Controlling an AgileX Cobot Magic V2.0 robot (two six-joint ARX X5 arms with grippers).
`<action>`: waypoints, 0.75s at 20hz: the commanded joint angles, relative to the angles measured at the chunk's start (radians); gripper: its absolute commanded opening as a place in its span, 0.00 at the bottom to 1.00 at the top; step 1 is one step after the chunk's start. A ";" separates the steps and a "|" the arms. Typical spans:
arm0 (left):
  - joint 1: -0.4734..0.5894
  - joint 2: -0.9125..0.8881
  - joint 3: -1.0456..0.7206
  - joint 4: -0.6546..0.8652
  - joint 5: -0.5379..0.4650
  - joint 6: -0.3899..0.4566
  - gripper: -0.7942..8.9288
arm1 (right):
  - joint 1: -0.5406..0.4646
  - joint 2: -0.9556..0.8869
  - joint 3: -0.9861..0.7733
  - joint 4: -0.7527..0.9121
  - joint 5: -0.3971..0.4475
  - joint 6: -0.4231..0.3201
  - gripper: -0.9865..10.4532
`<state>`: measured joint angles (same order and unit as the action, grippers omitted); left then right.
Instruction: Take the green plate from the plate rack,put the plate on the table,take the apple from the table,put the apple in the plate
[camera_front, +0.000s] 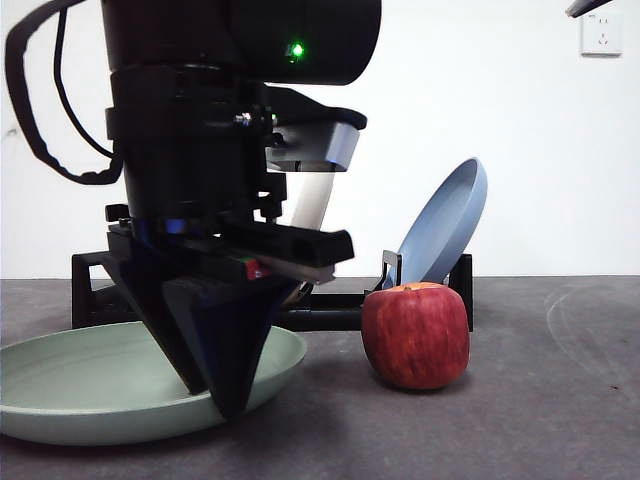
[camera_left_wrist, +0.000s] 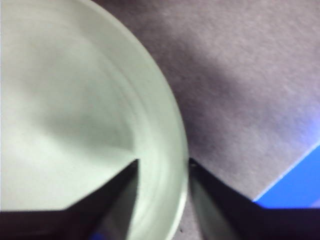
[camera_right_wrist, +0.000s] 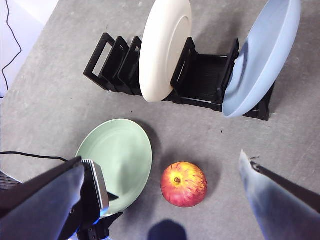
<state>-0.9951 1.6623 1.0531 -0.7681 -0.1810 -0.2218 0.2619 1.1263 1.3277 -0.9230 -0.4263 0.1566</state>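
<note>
The green plate (camera_front: 90, 385) lies flat on the table (camera_front: 540, 400) at the front left. My left gripper (camera_front: 225, 400) is letting go of its near-right rim. In the left wrist view the gripper (camera_left_wrist: 164, 162) has one jaw inside the plate (camera_left_wrist: 75, 100) and one outside, opening around the rim. The apple (camera_front: 415, 335) stands on the table just right of the plate, untouched. My right gripper (camera_right_wrist: 160, 165) hangs open and empty high above the apple (camera_right_wrist: 183, 183) and the green plate (camera_right_wrist: 116, 157).
The plate rack (camera_right_wrist: 200, 80) stands behind, holding a cream-white plate (camera_right_wrist: 165, 47) and a blue plate (camera_right_wrist: 262, 55). The blue plate (camera_front: 445, 225) leans just behind the apple. A black cable (camera_right_wrist: 30, 156) lies left of the green plate.
</note>
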 joint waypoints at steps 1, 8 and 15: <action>0.017 0.005 -0.005 0.007 -0.005 -0.010 0.40 | 0.001 0.003 0.005 0.002 0.000 -0.013 0.58; 0.069 -0.149 0.032 -0.008 -0.004 0.019 0.44 | 0.001 0.003 0.005 -0.025 0.000 -0.034 0.58; 0.069 -0.514 0.291 -0.132 0.089 0.103 0.44 | 0.001 0.003 0.003 -0.272 0.055 -0.169 0.58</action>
<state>-0.9276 1.1534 1.3457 -0.8970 -0.0959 -0.1398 0.2619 1.1263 1.3277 -1.2007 -0.3725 0.0170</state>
